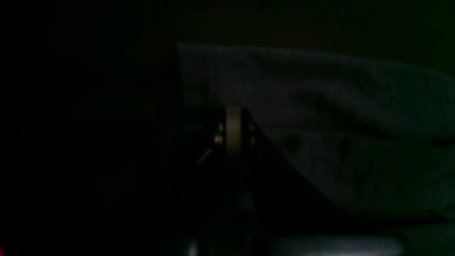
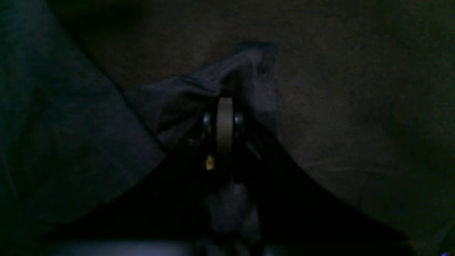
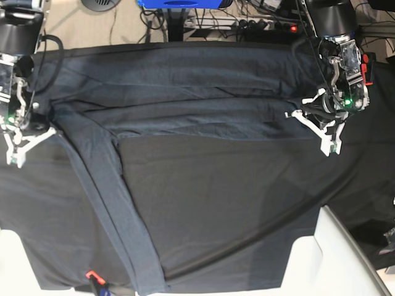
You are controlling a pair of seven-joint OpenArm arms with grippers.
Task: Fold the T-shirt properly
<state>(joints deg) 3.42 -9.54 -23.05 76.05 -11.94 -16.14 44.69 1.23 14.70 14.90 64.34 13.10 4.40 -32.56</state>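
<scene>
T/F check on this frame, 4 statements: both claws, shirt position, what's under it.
1. The right claw is shut on the T-shirt. True: a bunched corner of cloth sits in it.
2. The left claw is wide open. False: it is shut, at the shirt's edge.
3. The T-shirt is a neat folded square. False: it is stretched between the arms, with a strip trailing toward the near edge.
4. A black table cloth lies beneath. True.

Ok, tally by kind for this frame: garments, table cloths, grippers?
T-shirt: 1
Table cloth: 1
Grippers: 2, left gripper and right gripper, both shut, the right on a fold of the T-shirt; the left wrist view is too dark to show a hold.
Total: 4
</scene>
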